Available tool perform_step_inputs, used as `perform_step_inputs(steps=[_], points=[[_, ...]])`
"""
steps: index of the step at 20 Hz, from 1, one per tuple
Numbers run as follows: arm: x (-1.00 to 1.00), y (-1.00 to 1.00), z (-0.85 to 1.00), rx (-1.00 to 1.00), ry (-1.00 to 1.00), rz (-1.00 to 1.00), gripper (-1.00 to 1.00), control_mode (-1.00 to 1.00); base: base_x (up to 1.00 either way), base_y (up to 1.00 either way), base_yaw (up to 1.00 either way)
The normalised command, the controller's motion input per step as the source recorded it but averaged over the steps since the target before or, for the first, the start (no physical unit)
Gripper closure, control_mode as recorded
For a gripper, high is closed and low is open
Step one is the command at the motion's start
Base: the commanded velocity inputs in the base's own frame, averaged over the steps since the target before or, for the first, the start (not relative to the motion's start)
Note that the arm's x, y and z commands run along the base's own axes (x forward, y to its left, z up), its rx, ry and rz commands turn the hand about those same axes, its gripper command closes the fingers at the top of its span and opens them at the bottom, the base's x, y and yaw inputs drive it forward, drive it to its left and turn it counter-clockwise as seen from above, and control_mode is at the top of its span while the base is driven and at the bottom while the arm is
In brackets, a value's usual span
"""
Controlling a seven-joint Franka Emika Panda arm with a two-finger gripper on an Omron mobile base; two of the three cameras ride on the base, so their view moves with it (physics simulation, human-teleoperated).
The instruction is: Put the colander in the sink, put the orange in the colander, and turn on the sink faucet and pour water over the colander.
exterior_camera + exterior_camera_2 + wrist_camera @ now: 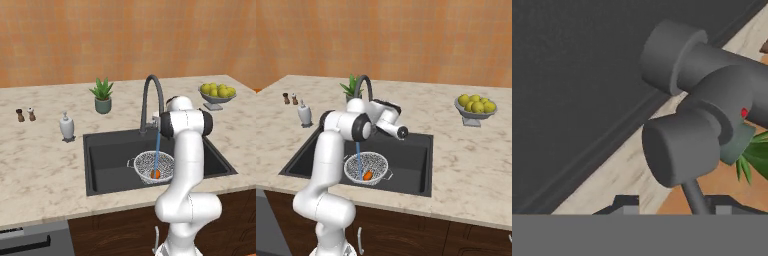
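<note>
- The wall behind the gripper is orange-brown, like square tiles, with faint grid lines.
- The table is pale stone with light brown marks and spreads to both sides of the gripper.
- Dark brown cabinet doors sit under the table, below the gripper, with small silver handles.
- A grey machine front with a dark handle sits under the table, low and far to the gripper's left.
- The light is soft and even.

Matt, seemingly metal sink faucet
</note>
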Motion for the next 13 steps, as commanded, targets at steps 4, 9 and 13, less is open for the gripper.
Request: perform_step_inputs(steps=[4, 9, 13], points=[[-0.02, -1.0, 0.01, 0.55, 0.25, 0.0, 1.0, -1.0, 0.0, 0.0, 0.0], [-0.49, -0.72, 0.83, 0.25, -0.25, 0.04, 1.0, -1.0, 0.0, 0.0, 0.0], [-0.81, -0.43, 0.91, 0.1, -0.46, 0.02, 1.0, -1.0, 0.0, 0.0, 0.0]])
